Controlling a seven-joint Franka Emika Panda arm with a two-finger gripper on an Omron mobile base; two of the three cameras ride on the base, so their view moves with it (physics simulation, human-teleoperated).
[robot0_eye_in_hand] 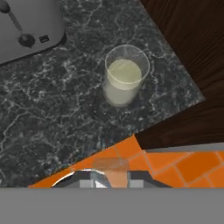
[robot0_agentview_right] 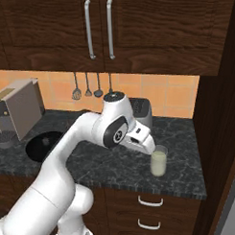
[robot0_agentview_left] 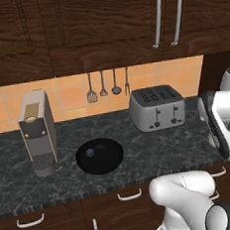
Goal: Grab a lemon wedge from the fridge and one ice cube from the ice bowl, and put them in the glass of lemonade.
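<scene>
Hand view, looking down past the two-finger gripper (robot0_eye_in_hand: 111,181): jaws drawn narrow, pinched on a small pale translucent ice cube (robot0_eye_in_hand: 110,167), tinted orange by the tiled wall (robot0_eye_in_hand: 183,168) behind it. Further up, well apart from the finger tips, a small clear glass of lemonade (robot0_eye_in_hand: 124,78), upright on the dark marbled stone counter (robot0_eye_in_hand: 52,109), filled part-way with pale yellowish-white liquid. Close to the counter's front edge and near the dark wooden side panel (robot0_eye_in_hand: 188,39). At top left, a corner of the grey steel toaster (robot0_eye_in_hand: 28,26), apart from the glass.

Right base view: white arm (robot0_agentview_right: 82,140) bent forward over the counter, hand tilted down towards the glass of lemonade (robot0_agentview_right: 159,163), just above and left of its rim; finger tips hidden by the hand, contact with the glass impossible to tell. Behind the arm, the toaster (robot0_agentview_right: 142,109). At far left, a wide shallow glossy black ice bowl (robot0_agentview_right: 43,143) and a grey boxy coffee machine (robot0_agentview_right: 18,111).

Left base view: ice bowl (robot0_agentview_left: 109,160) on the counter between coffee machine (robot0_agentview_left: 36,132) and toaster (robot0_agentview_left: 157,108), touching neither. Inside the bowl, left of centre, a second tiny grey-blue lump of ice (robot0_agentview_left: 89,152). On the orange tiled wall above, four dark hanging utensils (robot0_agentview_left: 108,85), under dark wooden cupboards with long steel handles (robot0_agentview_left: 167,17).
</scene>
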